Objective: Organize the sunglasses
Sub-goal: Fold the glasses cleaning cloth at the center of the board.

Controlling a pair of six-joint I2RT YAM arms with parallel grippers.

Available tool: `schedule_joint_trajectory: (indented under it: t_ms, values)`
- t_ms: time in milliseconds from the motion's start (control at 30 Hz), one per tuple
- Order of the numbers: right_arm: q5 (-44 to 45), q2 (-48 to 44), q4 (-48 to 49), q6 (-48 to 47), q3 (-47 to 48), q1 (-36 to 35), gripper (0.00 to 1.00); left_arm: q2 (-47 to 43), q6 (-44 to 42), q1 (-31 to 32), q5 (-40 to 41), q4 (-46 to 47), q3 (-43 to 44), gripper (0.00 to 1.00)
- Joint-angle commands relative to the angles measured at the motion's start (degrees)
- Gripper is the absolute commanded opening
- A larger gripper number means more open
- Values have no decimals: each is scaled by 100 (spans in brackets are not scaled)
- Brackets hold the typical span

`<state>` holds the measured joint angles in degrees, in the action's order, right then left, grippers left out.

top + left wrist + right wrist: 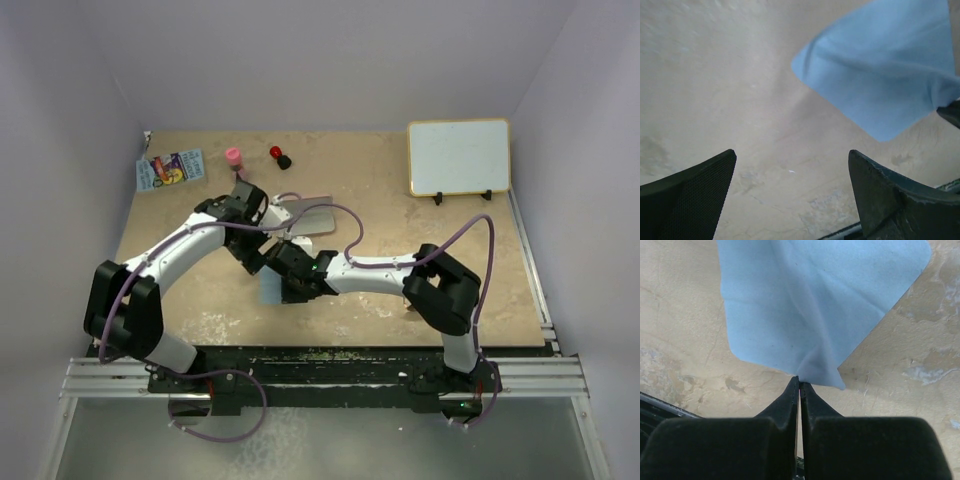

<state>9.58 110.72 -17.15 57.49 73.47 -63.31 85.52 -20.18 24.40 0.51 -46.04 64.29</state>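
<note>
One blue cloth, right gripper clenched on its edge; left gripper spread wide, holding nothing. Maybe one case, contents hidden.

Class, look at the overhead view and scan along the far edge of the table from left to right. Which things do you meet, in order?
colourful printed card → small pink object → small red-and-black object → white board on stands
</note>
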Motion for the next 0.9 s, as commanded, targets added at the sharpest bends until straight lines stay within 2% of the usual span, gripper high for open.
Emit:
schedule_joint_trajectory:
  t_ms: [0, 200, 367, 567, 867]
  values:
    - [56, -411, 376, 111, -185, 66, 0, 183, -151, 22, -362, -127, -464, 96]
    - [-160, -682, 784, 218, -382, 121, 0, 201, -204, 57, -730, -216, -639, 94]
    - [-218, -570, 824, 255, -229, 133, 0, 130, -97, 301, -538, -117, -673, 95]
    - [-347, -841, 986, 352, -499, 323, 0, 283, 50, 346, -518, -9, -455, 95]
    - [-498, -928, 617, 45, -651, 501, 0, 1165, 315, 404, -938, -366, 122, 95]
